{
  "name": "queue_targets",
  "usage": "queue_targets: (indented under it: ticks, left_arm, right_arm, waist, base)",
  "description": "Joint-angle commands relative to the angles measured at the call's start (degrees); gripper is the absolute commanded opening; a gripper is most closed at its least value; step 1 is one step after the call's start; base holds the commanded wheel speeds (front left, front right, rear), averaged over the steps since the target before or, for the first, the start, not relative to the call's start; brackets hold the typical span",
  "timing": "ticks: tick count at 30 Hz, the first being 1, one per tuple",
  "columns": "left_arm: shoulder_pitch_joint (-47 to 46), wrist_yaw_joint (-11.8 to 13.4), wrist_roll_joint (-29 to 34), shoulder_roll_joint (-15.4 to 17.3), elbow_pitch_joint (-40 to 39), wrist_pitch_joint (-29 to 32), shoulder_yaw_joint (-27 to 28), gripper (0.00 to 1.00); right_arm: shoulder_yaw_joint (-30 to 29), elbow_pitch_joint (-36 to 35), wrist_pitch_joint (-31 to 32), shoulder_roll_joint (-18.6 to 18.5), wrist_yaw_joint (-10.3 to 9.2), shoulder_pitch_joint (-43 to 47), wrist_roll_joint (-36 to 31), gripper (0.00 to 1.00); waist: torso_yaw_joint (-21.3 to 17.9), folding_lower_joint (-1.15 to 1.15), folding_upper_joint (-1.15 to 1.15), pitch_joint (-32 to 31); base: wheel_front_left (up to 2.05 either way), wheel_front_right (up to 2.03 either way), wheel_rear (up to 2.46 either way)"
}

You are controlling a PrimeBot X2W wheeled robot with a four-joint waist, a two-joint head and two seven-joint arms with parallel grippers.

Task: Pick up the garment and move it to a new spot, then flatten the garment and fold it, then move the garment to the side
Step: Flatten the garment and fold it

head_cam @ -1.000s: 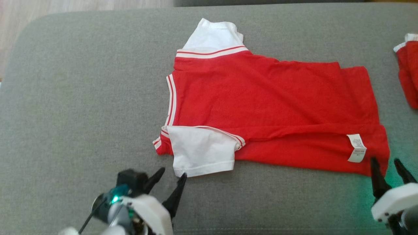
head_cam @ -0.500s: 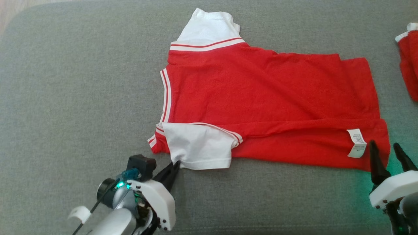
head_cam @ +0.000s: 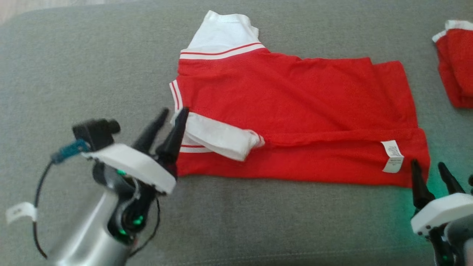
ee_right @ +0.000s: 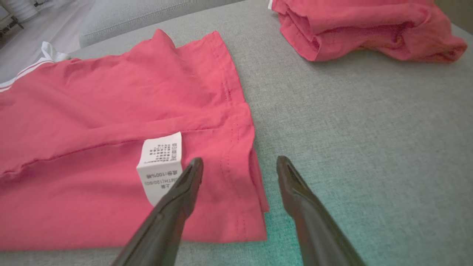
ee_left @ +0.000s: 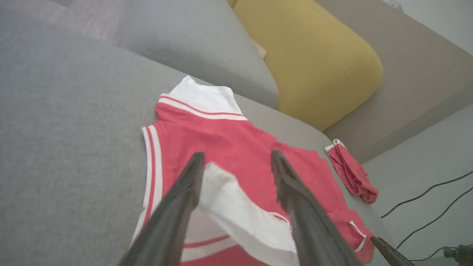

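The work area is a grey upholstered cushion (head_cam: 74, 74); in the left wrist view a yellow cushion (ee_left: 317, 62) lies beyond it. The red garment (head_cam: 295, 103) lies spread near the centre, collar end toward the robot's left, hem toward its right. The far white sleeve (head_cam: 221, 35) sticks out flat. The near white sleeve (head_cam: 218, 136) lies turned in over the red body. A second red garment (head_cam: 456, 62) sits bunched well apart at the right edge.

The left gripper (head_cam: 173, 109) hovers at the collar-side end of the near sleeve with its jaws apart. The cloth lies under and between the fingers and is not pinched. The right gripper (head_cam: 427, 162) is likewise spread wide and empty, just beside the near hem corner, close to the care label (head_cam: 392, 156).

Step in hand, as judged: folding, with the garment flattened and one sleeve tucked.

Recommended procedure:
- Lower each gripper onto the near edge — left at the shoulder, right at the hem corner.
- Catch both layers at the hem; the corner shows a loose under-layer in the right wrist view.
- Close both together, lift evenly and keep the edge taut.
- Carry the edge toward the far side without dragging the tucked sleeve out.

Risk: an uneven lift may skew the fold line — correct this before releasing.
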Motion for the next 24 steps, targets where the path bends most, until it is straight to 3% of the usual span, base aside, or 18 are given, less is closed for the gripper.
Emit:
queue_targets:
  ticks: [1, 6, 14, 17, 23, 24]
  left_arm:
    - [-2.61, 0.07, 1.11, 1.44, -1.75, -0.84, 2.51, 1.00]
    - [0.57, 0.97, 4.90, 3.05, -2.03, -4.82, 2.18, 1.00]
    - [6.52, 7.73, 14.10, 7.59, 2.09, -2.91, -2.77, 1.00]
    - [5.82, 9.31, 16.32, 7.74, 3.90, -2.99, -3.62, 1.00]
    - [3.90, 9.17, 16.94, 7.04, 7.05, -1.38, -5.04, 1.00]
    - [3.71, 8.70, 16.58, 6.80, 7.27, -1.42, -5.10, 0.87]
  right_arm:
    - [1.35, -1.57, -0.89, -0.66, 0.37, -1.70, 0.11, 1.00]
    - [1.19, -0.94, -1.81, -0.51, 0.37, -1.64, 0.51, 1.00]
    - [0.80, -0.48, -2.51, -0.43, 0.37, -1.65, 0.95, 1.00]
    - [0.78, -0.49, -2.45, -0.39, 0.37, -1.68, 1.00, 1.00]
    - [1.00, -0.59, -1.75, -0.69, 0.37, -1.78, 0.82, 1.00]
    - [0.98, -0.47, -1.49, -0.71, 0.37, -1.68, 0.79, 1.00]
  waist:
    - [-0.81, 0.00, 0.00, 0.24]
    - [-1.85, 0.00, 0.00, 0.65]
    - [-2.00, 0.00, 0.00, 1.49]
    - [-1.78, 0.00, 0.00, 1.77]
    - [-1.59, 0.00, 0.00, 2.47]
    - [-1.52, 0.00, 0.00, 2.53]
  base:
    - [0.00, 0.00, 0.00]
    - [0.00, 0.00, 0.00]
    - [0.00, 0.00, 0.00]
    - [0.00, 0.00, 0.00]
    - [0.00, 0.00, 0.00]
    - [0.00, 0.00, 0.00]
